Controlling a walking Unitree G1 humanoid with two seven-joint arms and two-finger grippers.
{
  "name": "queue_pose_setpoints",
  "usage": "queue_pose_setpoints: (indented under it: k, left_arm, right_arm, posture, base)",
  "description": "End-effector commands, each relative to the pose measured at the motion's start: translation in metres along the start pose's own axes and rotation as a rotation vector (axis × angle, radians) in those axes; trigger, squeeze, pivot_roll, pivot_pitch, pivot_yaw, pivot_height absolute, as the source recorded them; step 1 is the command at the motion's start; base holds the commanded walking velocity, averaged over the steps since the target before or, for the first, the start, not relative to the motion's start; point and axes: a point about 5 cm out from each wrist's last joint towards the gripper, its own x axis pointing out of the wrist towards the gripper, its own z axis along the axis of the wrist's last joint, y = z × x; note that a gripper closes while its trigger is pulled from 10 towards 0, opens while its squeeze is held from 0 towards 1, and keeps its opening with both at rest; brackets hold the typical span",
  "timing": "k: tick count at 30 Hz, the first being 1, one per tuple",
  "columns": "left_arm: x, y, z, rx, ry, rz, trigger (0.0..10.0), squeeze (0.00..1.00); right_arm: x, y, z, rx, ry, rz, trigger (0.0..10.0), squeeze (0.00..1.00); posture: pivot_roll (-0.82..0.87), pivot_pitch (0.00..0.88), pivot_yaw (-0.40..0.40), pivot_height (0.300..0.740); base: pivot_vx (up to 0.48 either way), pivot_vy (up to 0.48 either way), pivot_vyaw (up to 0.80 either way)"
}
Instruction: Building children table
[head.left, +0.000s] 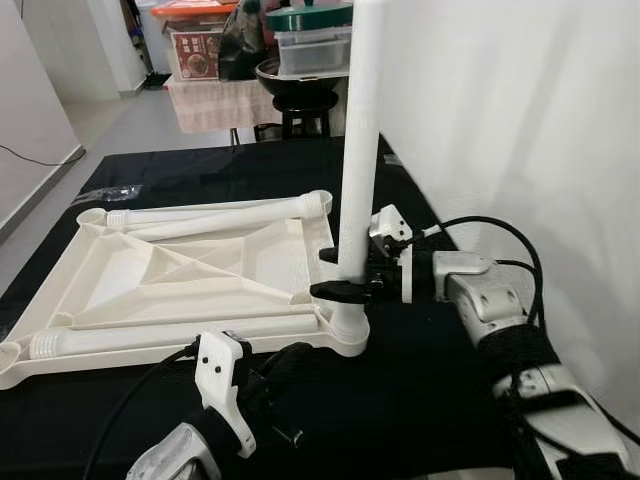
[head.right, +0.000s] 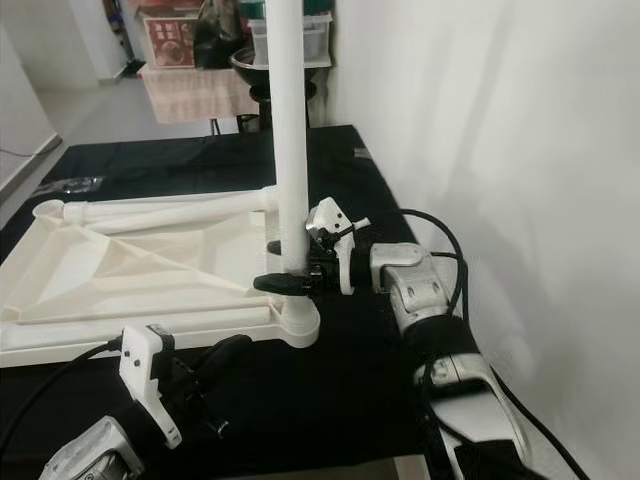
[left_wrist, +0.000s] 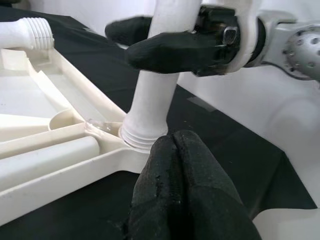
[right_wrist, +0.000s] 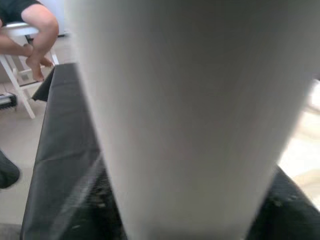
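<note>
The white tabletop (head.left: 150, 270) lies upside down on the black-covered table (head.left: 420, 400). A white leg (head.left: 362, 130) stands upright in its near right corner socket (head.left: 348, 335). My right gripper (head.left: 326, 273) reaches in from the right and is shut on this leg just above the socket. My left gripper (left_wrist: 174, 141) is shut with nothing in it. Its tips sit close against the same socket from the near side. Three more legs lie on the tabletop, two along the far edge (head.left: 220, 213) and one along the near edge (head.left: 170, 335).
A white wall (head.left: 520, 120) runs close along the table's right side. Beyond the far edge stands a stool with a pan and containers (head.left: 300, 80). A small plastic bag (head.left: 110, 193) lies at the far left. A person's bare legs (right_wrist: 35, 30) on a white chair are nearby.
</note>
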Motion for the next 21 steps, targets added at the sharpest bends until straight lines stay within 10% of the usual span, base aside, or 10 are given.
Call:
queue_pose_setpoints:
  k: [1, 11, 15, 21]
  left_arm:
    - [-0.002, 0.001, -0.002, -0.003, 0.008, -0.001, 10.0, 0.0]
    - [-0.004, 0.001, -0.002, 0.03, 0.007, 0.039, 10.0, 0.0]
    - [-0.008, 0.004, -0.001, 0.038, 0.009, 0.046, 10.0, 0.0]
    - [-0.008, 0.009, 0.0, 0.051, 0.008, 0.058, 10.0, 0.0]
  right_arm:
    - [0.007, 0.0, 0.002, -0.014, 0.008, 0.026, 0.0, 0.0]
    - [-0.028, 0.003, -0.045, 0.006, 0.139, -0.262, 0.0, 0.0]
    - [-0.05, 0.02, -0.058, 0.122, 0.114, -0.949, 0.0, 0.0]
    - [-0.048, 0.055, -0.068, 0.214, 0.104, -0.987, 0.0, 0.0]
  posture:
    - [-0.02, 0.0, -0.013, 0.74]
    - [-0.04, 0.023, -0.014, 0.74]
    - [-0.03, 0.035, -0.009, 0.74]
    - [-0.07, 0.028, 0.035, 0.74]
  base:
    - [0.0, 0.0, 0.0]
    - [0.0, 0.0, 0.0]
    - [0.0, 0.0, 0.0]
    - [0.0, 0.0, 0.0]
